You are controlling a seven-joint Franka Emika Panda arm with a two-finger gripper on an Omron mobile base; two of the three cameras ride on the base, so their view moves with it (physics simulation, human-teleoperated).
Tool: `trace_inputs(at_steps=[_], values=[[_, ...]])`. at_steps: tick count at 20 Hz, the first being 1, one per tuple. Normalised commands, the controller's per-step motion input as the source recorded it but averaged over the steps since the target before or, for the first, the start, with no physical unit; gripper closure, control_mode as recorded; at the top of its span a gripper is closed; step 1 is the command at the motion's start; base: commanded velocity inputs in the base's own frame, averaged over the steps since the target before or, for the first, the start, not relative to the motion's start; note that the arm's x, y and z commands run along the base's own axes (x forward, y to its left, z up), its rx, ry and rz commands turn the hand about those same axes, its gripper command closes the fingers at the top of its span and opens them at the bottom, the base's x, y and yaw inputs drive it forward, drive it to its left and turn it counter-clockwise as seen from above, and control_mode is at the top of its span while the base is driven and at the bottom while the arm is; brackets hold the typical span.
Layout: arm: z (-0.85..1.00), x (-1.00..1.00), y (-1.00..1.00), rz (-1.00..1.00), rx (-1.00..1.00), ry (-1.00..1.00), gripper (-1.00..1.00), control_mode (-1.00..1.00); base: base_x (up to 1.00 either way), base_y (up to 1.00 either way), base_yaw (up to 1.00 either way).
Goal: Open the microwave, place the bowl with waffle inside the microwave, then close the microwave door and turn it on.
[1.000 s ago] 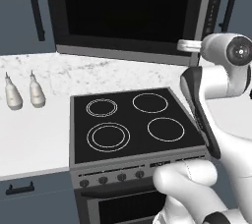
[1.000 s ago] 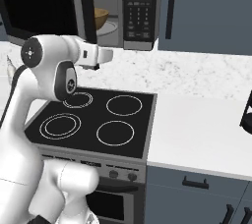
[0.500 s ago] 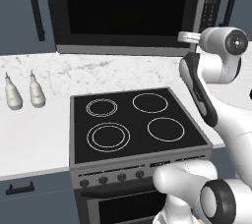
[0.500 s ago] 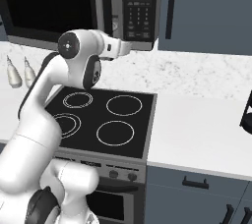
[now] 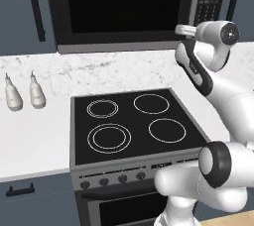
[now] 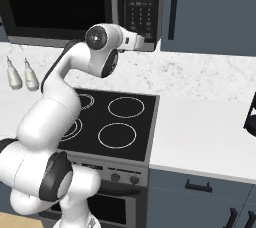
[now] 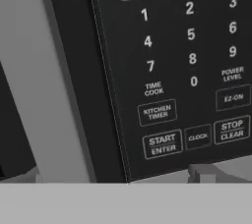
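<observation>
Raised since a second ago, the tool (image 6: 141, 41) now hangs wide open just in front of the microwave (image 5: 129, 9), facing the button panel (image 7: 182, 66) beside the shut microwave door (image 5: 124, 4).

Button panel (image 7: 187, 66) of the microwave (image 5: 134, 9) is showing white lettering: AUTO DEFROST and a second DEFROST along the top, then digits 1 to 9 and 0. Below, keys are reading TIME COOK, POWER LEVEL, KITCHEN TIMER, EZ-ON, START ENTER, CLOCK, STOP CLEAR.
</observation>
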Motion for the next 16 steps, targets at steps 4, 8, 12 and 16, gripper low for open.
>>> trace_inputs(at_steps=[4, 8, 12, 16], values=[[0.00, 0.70, -0.28, 0.06, 0.00, 0.00, -1.00, -1.00, 0.00, 0.00, 0.00], [0.00, 0.54, -0.22, 0.04, 0.00, 0.00, -1.00, -1.00, 0.00, 0.00, 0.00], [0.00, 0.38, -0.16, 0.02, 0.00, 0.00, -1.00, -1.00, 0.00, 0.00, 0.00], [0.00, 0.03, -0.16, 0.00, 0.00, 0.00, -1.00, -1.00, 0.00, 0.00, 0.00]])
